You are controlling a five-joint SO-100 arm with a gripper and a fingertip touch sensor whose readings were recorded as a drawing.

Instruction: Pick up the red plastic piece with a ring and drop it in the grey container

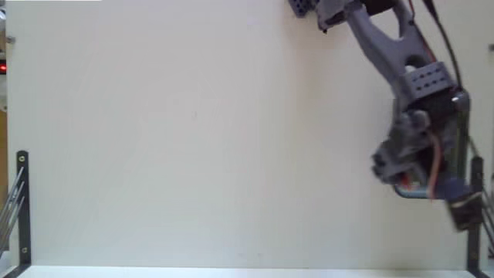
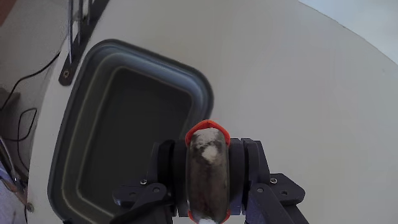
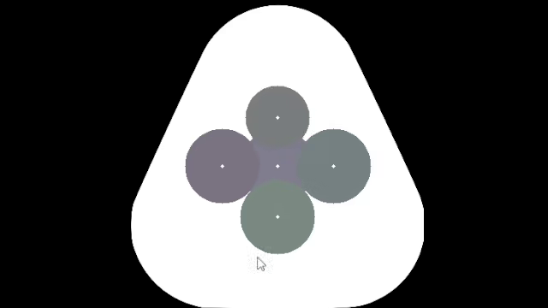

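Observation:
In the wrist view my gripper (image 2: 208,183) is shut on the red plastic piece with a ring (image 2: 208,128). The red-orange loop stands upright between the dark fingers (image 2: 166,167), and its greyish centre faces the camera. The piece hangs over the right rim of the grey container (image 2: 124,124), a rounded tub with a thick rim and a darker inside that holds nothing. In the fixed view the grey arm reaches down the right side, with the gripper (image 1: 392,166) low near the table's right edge. There the piece and the container are hidden behind the arm.
The tub sits near the edge of the cream table (image 1: 193,139). Black metal brackets stand at the table's edges (image 1: 21,208) (image 2: 78,25). Dark cables (image 2: 25,118) lie on the floor beyond the edge in the wrist view.

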